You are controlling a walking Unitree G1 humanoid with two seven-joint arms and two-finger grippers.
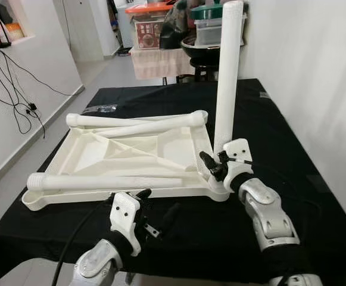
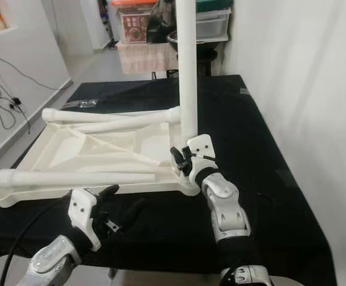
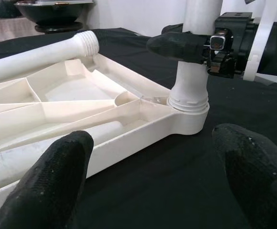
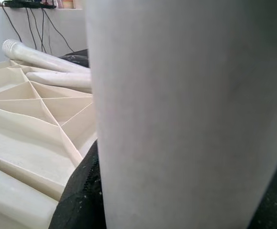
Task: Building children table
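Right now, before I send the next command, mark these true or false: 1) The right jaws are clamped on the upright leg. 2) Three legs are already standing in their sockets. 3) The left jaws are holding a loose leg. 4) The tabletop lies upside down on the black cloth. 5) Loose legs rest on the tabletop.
1) True. The right gripper is shut on the upright leg, low down near its corner socket.
2) False. One leg stands; the others are not fitted.
3) False. The left gripper is open and holds nothing, over the black cloth just short of the tabletop's near edge.
4) True. The tabletop shows its ribbed underside.
5) True. Loose legs lie across it.
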